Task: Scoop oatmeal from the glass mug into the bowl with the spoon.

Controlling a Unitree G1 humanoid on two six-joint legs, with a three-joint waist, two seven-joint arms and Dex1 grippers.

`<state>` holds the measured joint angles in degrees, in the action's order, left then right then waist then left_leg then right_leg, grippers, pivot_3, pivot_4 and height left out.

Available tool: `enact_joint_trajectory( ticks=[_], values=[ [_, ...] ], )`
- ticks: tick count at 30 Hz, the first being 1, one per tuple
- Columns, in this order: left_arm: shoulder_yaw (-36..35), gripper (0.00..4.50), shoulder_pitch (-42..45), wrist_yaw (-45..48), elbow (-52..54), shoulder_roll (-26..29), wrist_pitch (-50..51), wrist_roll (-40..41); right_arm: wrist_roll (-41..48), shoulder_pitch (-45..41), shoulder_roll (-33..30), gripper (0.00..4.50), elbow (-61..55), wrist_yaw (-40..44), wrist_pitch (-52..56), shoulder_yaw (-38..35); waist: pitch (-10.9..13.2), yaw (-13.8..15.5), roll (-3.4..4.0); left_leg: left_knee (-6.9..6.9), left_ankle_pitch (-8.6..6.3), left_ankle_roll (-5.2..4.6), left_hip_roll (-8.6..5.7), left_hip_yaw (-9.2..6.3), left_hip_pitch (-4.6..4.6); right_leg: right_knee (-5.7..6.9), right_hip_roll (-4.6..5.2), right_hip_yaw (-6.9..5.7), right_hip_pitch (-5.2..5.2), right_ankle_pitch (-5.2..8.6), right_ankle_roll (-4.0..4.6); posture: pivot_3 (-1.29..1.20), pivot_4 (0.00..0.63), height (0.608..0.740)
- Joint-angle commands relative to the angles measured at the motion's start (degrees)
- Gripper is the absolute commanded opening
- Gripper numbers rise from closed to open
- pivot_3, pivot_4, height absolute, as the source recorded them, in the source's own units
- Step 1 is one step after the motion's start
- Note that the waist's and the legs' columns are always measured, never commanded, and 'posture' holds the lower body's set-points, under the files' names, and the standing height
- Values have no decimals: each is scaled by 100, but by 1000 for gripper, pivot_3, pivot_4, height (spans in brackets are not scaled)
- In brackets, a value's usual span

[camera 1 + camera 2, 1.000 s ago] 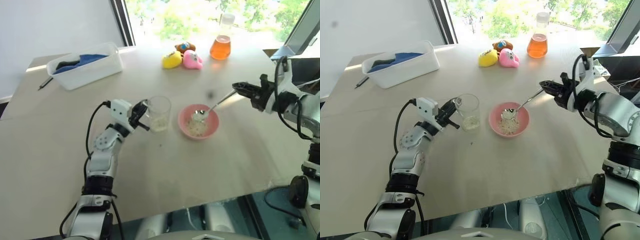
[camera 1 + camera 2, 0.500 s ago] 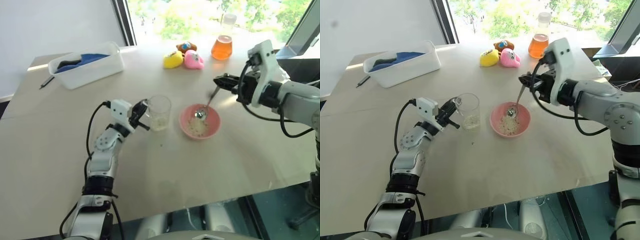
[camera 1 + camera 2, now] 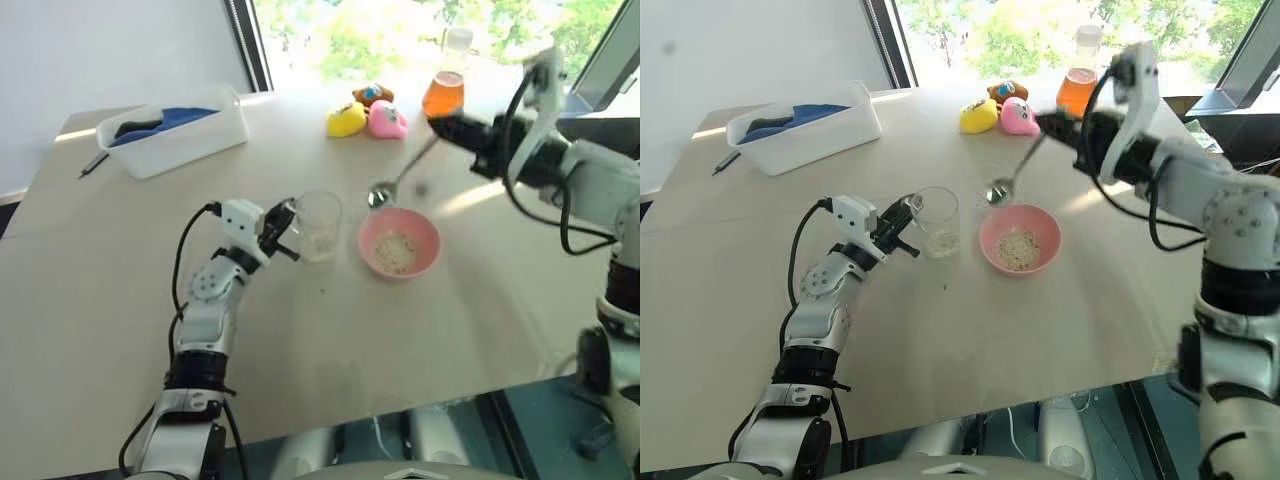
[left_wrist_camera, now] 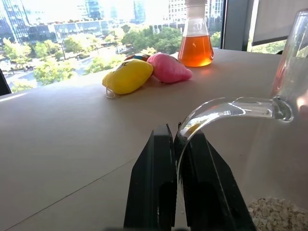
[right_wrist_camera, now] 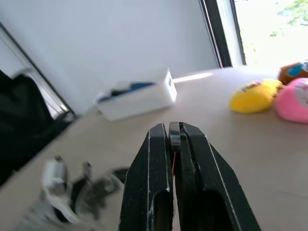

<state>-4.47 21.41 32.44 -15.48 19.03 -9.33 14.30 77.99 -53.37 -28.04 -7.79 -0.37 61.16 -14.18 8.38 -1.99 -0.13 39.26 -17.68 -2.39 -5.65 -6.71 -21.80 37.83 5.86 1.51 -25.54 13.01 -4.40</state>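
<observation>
The right gripper [image 3: 440, 124], clamped on the spoon [image 3: 398, 180], has risen; handle slants up-right, scoop above the bowl [image 3: 372, 247] holding oatmeal [image 3: 398, 250].

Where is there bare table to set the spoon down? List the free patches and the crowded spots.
Free: the wide bare stretch of table on the near side of the glass mug and bowl, and the strip between the white bin and the mug. Crowded: the far edge, with the plush toys and the flask.
</observation>
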Motion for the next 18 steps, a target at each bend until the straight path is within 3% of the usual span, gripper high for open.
enact_joint_trajectory(
  ticks=[1, 6, 18],
  values=[
    [13, 15, -188, -53, -133, 55, 37, -189, 710, -242, 259, 0, -7, -627, 6, -117, -4, 0, -4, 0, 0, 0, 0, -1, 0, -2, 0, -1, 2, 0, 0, 0, 150, 740],
    [39, 15, -286, -104, 4, 16, 87, -185, 488, -180, 639, 0, -79, -651, -37, 301, -10, -30, 0, 5, 0, -1, -6, 2, 1, 1, 4, 3, 4, 0, 0, 0, 150, 740],
    [9, 15, -545, -275, 434, 47, 277, -139, -1333, 9, 625, 0, -245, 574, -184, 1417, -14, -27, 2, 6, 0, -1, -6, -2, 0, 2, 1, -3, 2, 0, 0, 0, 150, 740]
  ],
)
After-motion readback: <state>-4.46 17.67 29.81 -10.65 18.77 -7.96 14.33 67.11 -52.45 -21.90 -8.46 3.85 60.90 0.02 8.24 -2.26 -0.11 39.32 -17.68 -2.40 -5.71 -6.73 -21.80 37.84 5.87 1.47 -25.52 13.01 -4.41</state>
